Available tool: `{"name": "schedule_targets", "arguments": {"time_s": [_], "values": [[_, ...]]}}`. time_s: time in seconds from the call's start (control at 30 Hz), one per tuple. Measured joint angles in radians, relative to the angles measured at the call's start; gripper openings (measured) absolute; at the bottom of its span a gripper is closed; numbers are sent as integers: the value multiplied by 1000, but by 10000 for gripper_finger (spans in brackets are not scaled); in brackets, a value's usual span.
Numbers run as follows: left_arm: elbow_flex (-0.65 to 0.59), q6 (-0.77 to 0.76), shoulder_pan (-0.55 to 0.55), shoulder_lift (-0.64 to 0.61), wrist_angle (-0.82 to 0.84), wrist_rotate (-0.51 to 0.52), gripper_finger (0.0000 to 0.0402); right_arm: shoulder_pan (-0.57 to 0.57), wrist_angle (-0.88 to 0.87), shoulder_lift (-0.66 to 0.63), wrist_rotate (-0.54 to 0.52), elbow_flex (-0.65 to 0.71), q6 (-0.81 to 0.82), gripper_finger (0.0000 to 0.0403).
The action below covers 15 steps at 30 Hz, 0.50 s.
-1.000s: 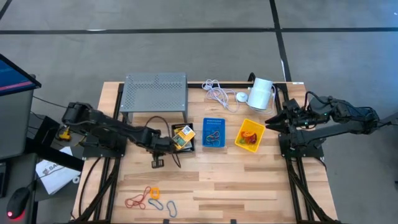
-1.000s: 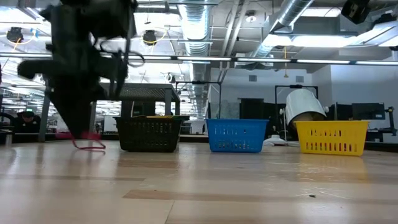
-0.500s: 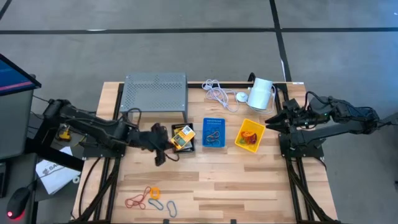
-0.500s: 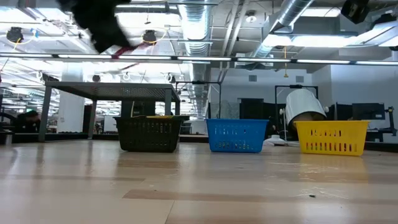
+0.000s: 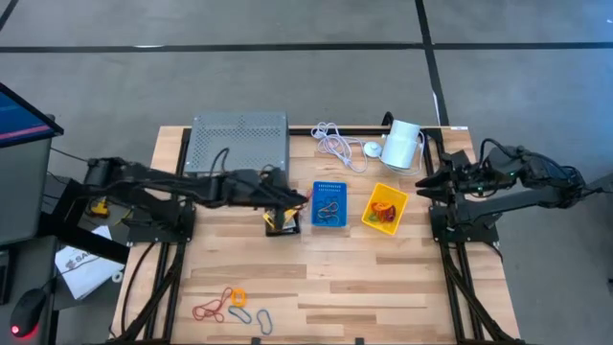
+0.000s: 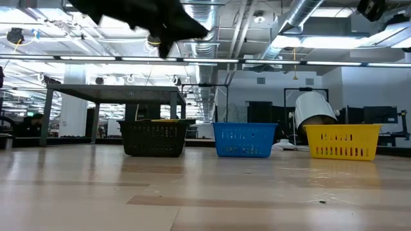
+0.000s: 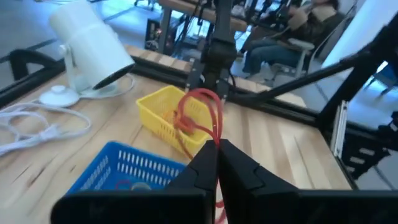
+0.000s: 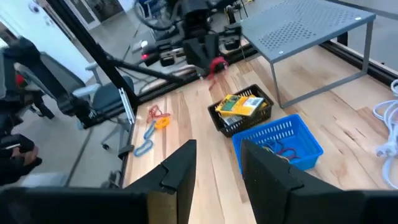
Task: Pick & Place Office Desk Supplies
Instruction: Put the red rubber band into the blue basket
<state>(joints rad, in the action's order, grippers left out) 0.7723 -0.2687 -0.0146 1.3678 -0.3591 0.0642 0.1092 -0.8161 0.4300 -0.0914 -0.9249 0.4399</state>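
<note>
red loop (image 7: 202, 118): pinched in left gripper (image 7: 217, 147), held in air over black bin (image 5: 282, 222) and blue bin (image 5: 329, 204) | yellow bin (image 5: 384, 208): beside blue bin, loops inside | 4 loops (image 5: 233, 304): near front table edge | right gripper (image 8: 216, 163): fingers apart, holds nothing, at right table edge

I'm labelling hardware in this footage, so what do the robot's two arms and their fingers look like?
Both arms are dark, nearly black, built of jointed tubular segments with thin dark cables looping alongside. The left gripper ends in two flat, tapered black fingers. The right gripper has two broad, dark, blocky fingers. No markings are legible on either.
</note>
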Motion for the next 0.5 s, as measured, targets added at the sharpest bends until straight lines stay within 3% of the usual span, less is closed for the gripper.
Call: {"name": "schedule_targets", "arguments": {"time_s": [0.07, 0.23, 0.5], "values": [[14, -3, -39, 72, -67, -62, 0, 0, -18, 0, -12, 0, -6, 120], [112, -10, -90, 213, -46, -152, 0, 0, -77, 0, -46, 0, -6, 120], [235, 32, -87, 320, 63, -163, 0, 0, -93, 1, -48, 3, -6, 120]]}}
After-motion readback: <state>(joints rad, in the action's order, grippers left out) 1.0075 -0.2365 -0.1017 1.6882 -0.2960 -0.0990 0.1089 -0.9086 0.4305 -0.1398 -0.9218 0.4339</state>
